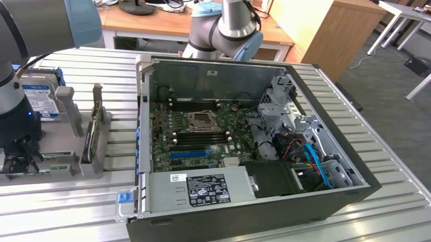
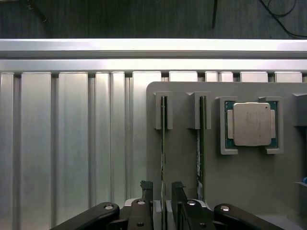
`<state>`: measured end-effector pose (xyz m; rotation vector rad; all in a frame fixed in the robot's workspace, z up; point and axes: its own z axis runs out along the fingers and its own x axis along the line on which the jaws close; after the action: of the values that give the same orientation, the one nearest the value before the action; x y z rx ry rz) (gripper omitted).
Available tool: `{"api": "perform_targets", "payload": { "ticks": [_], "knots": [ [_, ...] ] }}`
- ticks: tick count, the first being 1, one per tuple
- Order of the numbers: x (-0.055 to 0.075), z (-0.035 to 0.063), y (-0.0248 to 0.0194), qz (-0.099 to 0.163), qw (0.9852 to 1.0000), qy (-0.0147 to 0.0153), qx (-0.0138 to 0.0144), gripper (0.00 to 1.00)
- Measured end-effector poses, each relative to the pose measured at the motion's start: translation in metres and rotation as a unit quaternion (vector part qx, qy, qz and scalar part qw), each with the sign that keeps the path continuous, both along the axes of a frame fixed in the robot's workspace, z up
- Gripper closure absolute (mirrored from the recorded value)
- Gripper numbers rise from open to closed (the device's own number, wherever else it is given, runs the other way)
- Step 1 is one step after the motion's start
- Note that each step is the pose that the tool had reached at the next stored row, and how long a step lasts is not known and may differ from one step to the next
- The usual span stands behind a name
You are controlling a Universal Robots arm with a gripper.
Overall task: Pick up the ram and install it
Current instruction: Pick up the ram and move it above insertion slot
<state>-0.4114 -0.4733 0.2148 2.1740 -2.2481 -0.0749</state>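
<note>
In the wrist view, the ram [image 2: 163,139], a thin green board standing on edge, sits in a slot of the grey holder plate [image 2: 182,158]. My gripper [image 2: 162,189] is open and straddles the near end of this stick. One dark fingertip [image 2: 147,188] stands on each side with a small gap, not touching it. A second ram stick [image 2: 201,143] stands in the neighbouring slot. In the exterior view my gripper [image 1: 21,160] hangs low over the holder at the exterior view's left, beside the open computer case [image 1: 222,65] with its motherboard [image 1: 195,133].
A square silver processor chip [image 2: 252,123] lies in a pocket of the same holder. A blue-labelled hard drive [image 1: 39,100] and upright grey posts [image 1: 94,126] stand on the holder beside the arm. The ribbed aluminium table [image 2: 62,143] ends at a rail [image 2: 144,48].
</note>
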Motion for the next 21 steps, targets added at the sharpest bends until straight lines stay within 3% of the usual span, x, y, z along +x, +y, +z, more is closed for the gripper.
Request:
{"api": "perform_targets", "payload": {
  "ticks": [9,21],
  "knots": [
    [-0.0001,-0.0010,0.0024,0.000,1.0000,0.0001,0.0002,0.70],
    [-0.0001,-0.0100,0.0029,0.000,1.0000,0.0000,0.0003,0.70]
  ]
}}
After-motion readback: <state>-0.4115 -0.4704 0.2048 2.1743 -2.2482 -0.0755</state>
